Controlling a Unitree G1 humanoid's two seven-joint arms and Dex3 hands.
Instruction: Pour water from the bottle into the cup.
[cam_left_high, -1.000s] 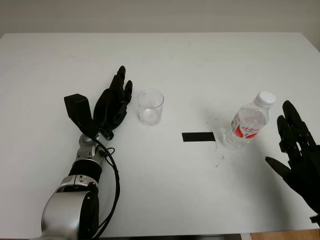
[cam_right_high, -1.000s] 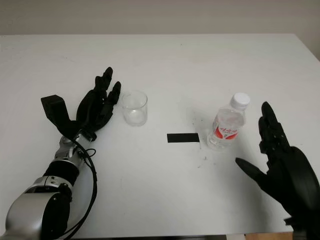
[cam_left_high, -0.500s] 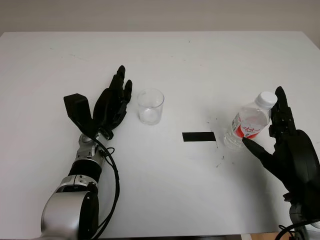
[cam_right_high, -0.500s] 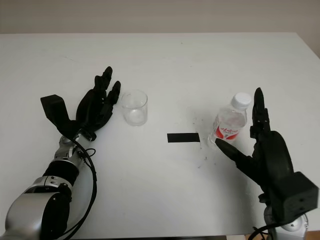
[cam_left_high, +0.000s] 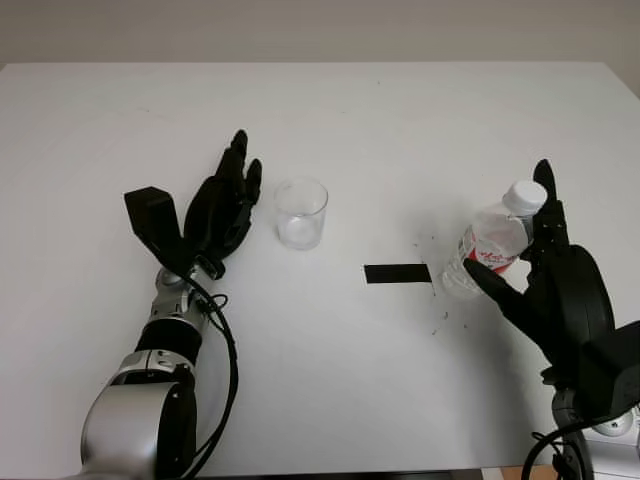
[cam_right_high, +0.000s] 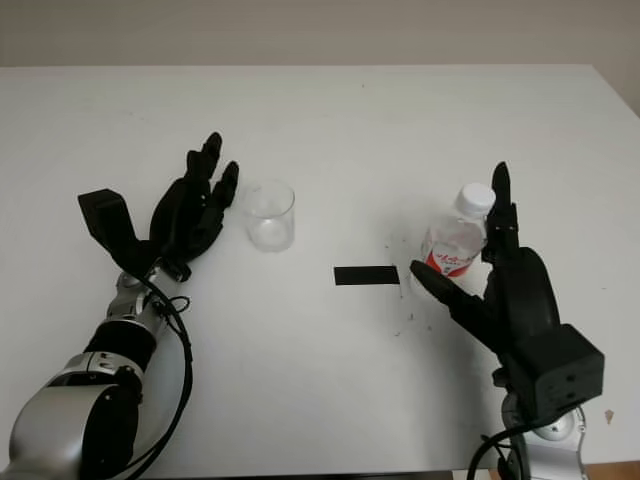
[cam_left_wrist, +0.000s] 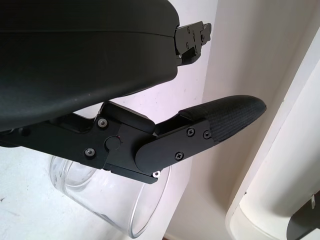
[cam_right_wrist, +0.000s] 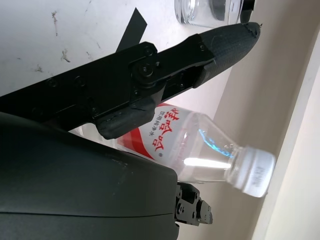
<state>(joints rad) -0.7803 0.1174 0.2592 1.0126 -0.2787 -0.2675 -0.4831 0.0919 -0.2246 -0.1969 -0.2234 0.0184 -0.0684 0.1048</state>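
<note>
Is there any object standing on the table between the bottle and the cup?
Nothing upright does. Between the bottle and the cup there is a flat black strip of tape on the table. The right hand is at the bottle, the left hand beside the cup.

Two black three-finger hands: left hand (cam_left_high: 222, 208) at centre left of the head view, right hand (cam_left_high: 548, 285) at lower right. Smooth glossy black palm shells; jointed finger links fastened with small round screws; matte, textured fingertips (cam_left_wrist: 235, 114). Black box-shaped wrist camera (cam_left_high: 153, 221) mounted beside the left hand. Silver-grey metal forearm (cam_left_high: 140, 420) with ribbed wrist rings below, trailed by looping black cables (cam_left_high: 226, 370).
</note>
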